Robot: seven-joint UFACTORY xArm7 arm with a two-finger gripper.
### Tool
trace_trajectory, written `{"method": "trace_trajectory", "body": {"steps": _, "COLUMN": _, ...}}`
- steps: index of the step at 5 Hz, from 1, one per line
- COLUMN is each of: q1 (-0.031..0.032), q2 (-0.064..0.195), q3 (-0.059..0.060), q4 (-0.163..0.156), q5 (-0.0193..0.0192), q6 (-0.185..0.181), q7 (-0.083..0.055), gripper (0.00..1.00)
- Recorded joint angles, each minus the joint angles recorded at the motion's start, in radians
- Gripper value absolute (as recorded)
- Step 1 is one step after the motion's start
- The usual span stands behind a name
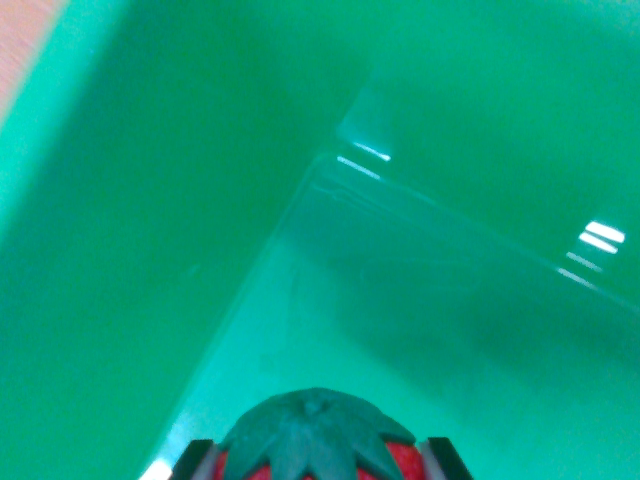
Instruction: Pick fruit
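Observation:
A red strawberry (pixel 318 440) with a green leafy cap fills the bottom centre of the wrist view. My gripper (pixel 320 462) is shut on the strawberry, with one black fingertip (pixel 192 458) at its left and another at its right. The fruit hangs inside a green bin (pixel 120 250), above the bin's pale floor (pixel 420 330). Most of the strawberry's body is cut off by the picture's lower edge.
The bin's green walls rise on the wrist view's left and at the back right, meeting in a corner (pixel 340 140). Bright glints (pixel 600 238) show on the far wall. An orange-pink surface (pixel 25 40) lies beyond the rim at top left.

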Motion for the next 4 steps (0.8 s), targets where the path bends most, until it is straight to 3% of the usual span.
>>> {"method": "trace_trajectory", "body": {"steps": 1, "q1": 0.0000, "q2": 0.000, "q3": 0.000, "q4": 0.000, "q5": 0.0000, "q6": 0.000, "q7": 0.000, "gripper": 1.00}}
{"method": "trace_trajectory", "body": {"steps": 2, "q1": -0.0019, "q2": -0.020, "q3": 0.001, "q4": 0.024, "q5": 0.0033, "q6": 0.043, "q7": 0.000, "gripper": 1.00}}
{"method": "trace_trajectory", "body": {"steps": 3, "q1": -0.0019, "q2": -0.020, "q3": 0.001, "q4": 0.024, "q5": 0.0033, "q6": 0.043, "q7": 0.000, "gripper": 1.00}}
{"method": "trace_trajectory", "body": {"steps": 4, "q1": -0.0039, "q2": -0.042, "q3": 0.001, "q4": 0.049, "q5": 0.0069, "q6": 0.090, "q7": 0.000, "gripper": 1.00}}
